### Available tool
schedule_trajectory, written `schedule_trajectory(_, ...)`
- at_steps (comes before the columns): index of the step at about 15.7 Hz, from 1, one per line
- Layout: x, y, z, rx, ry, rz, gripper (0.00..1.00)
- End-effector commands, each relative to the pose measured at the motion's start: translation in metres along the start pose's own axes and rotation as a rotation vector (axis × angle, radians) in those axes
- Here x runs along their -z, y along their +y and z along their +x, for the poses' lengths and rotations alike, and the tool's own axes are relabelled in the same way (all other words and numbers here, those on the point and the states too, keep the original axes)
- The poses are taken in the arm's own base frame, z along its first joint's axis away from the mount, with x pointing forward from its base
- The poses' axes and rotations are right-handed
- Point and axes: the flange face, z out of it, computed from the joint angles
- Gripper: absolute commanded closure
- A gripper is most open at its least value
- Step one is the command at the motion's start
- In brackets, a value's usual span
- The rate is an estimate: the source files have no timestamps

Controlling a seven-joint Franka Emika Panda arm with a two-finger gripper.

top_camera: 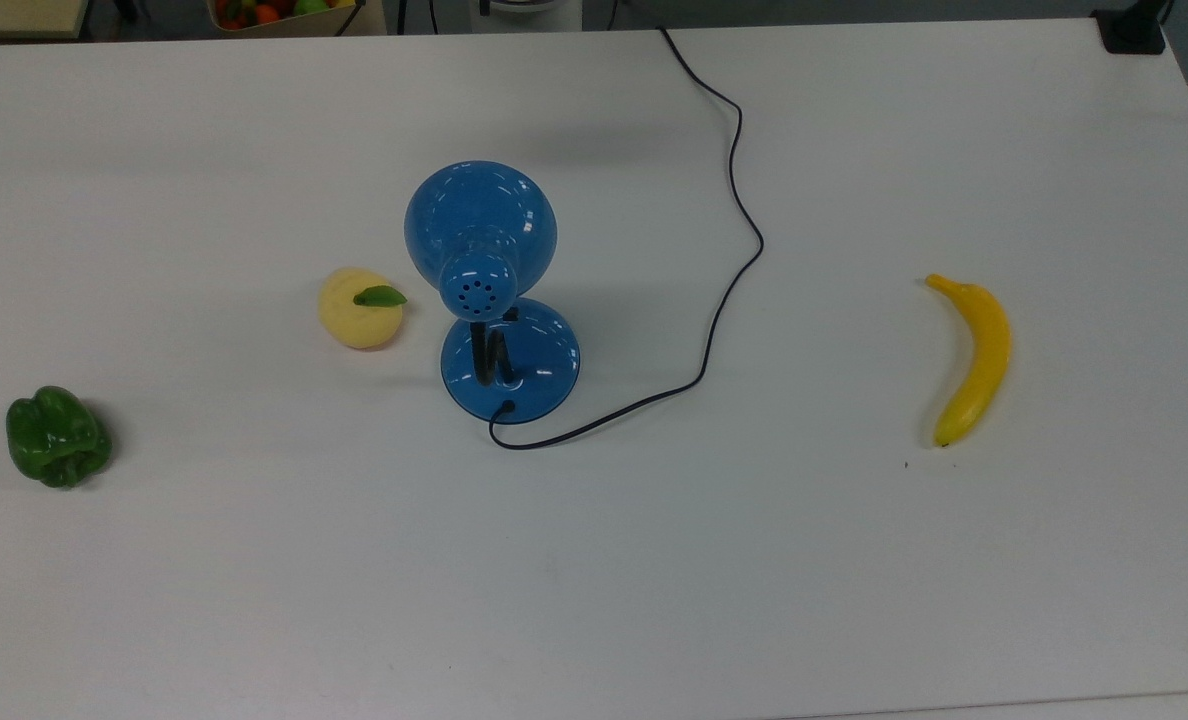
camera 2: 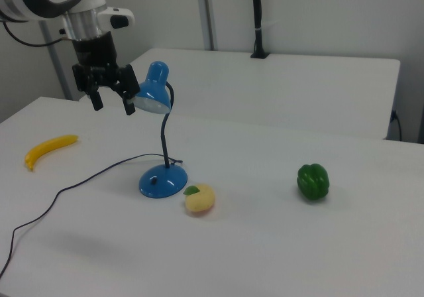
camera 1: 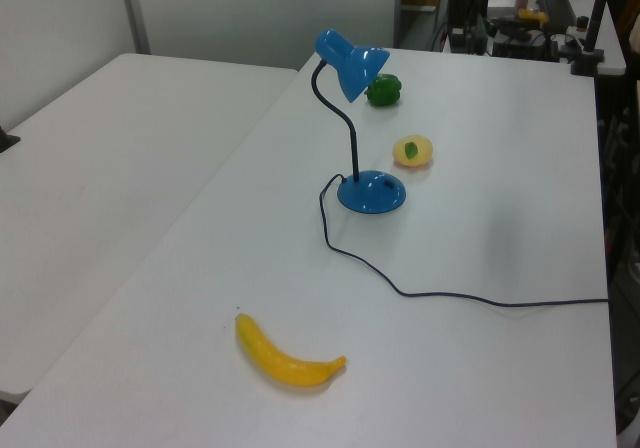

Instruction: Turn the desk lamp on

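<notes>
The desk lamp stands near the middle of the white table (top_camera: 654, 560). Its glossy blue dome shade (top_camera: 479, 225) with vent holes sits on a black bent gooseneck (camera 1: 350, 133) above a round blue base (top_camera: 510, 358). A thin dark cord (top_camera: 734, 200) runs from the base off the table's far edge in the top view. In the right view, the shade (camera 2: 154, 91) faces the right view's left, above the base (camera 2: 163, 179). My gripper (camera 2: 112, 103) hangs open and empty in the air just to the right view's left of the shade, level with it.
A yellow fruit with a green leaf (top_camera: 360, 307) lies close beside the base. A green bell pepper (top_camera: 57, 437) sits at the top view's far left and a banana (top_camera: 974, 355) at the top view's right. The cord loops over the table between lamp and banana.
</notes>
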Motion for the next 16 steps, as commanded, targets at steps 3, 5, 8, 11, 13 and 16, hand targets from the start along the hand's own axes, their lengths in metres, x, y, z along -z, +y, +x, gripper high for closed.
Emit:
schedule_trajectory(3,0.004,0.010,-0.004,-0.003,0.009,-0.005,0.00)
schedule_trajectory(5,0.003,0.010,-0.004,-0.004,0.001,-0.002,0.00)
schedule_trajectory(8,0.003,0.011,-0.004,-0.006,0.001,0.001,0.00)
schedule_trajectory(11,0.003,0.014,-0.005,-0.010,0.001,0.005,0.00)
schedule_trajectory(13,0.002,0.014,-0.004,-0.007,0.001,0.005,0.00)
schedule_trajectory(16,0.002,0.017,-0.005,-0.012,-0.001,0.006,0.00)
